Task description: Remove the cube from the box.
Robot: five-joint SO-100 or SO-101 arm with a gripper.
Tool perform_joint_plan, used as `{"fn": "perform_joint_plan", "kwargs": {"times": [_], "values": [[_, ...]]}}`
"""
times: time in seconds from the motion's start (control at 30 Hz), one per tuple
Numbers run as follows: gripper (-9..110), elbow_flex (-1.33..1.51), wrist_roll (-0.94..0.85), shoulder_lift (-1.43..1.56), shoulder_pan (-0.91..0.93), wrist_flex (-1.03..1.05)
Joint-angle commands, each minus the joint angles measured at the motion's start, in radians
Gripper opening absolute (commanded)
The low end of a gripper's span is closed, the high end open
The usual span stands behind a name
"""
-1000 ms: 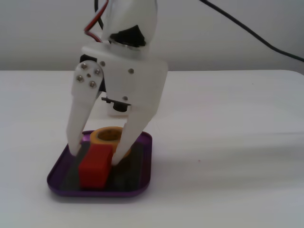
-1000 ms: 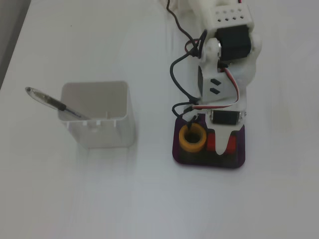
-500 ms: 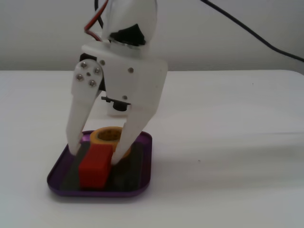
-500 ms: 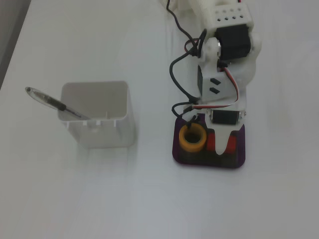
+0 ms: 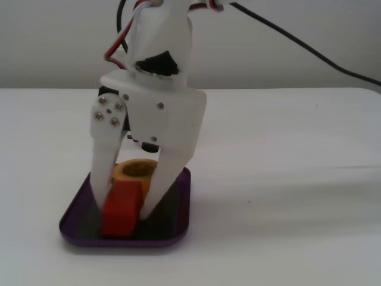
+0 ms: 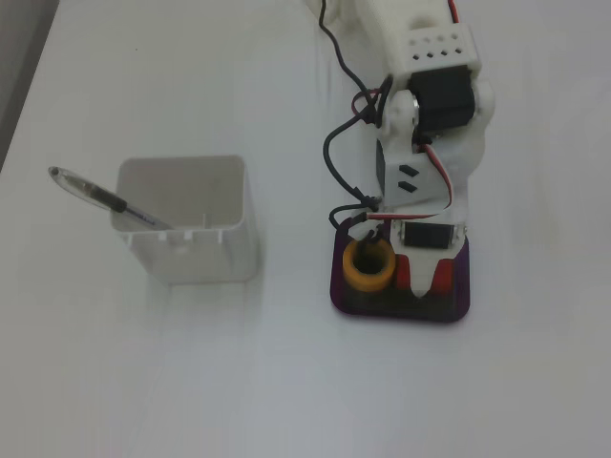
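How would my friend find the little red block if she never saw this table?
Look for the purple tray on the white table, under the white robot arm. Two things sit in it: a round yellow-orange tape roll and, beside it, the cube between the gripper jaws. The cube is the only red, boxy thing there.

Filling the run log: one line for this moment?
phase: grasp | tool: shut on cube | cube: in box, seemingly not lifted | tape roll: in box beside cube
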Motion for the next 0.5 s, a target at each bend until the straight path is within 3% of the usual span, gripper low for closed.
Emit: {"fn": "perform_joint_plan", "kwargs": {"times": [0.0, 0.47], "values": [[-1, -0.014, -0.005, 0.002, -0.008, 0.005], [0, -0.288, -0.003, 0.337, -0.014, 0.38]]}}
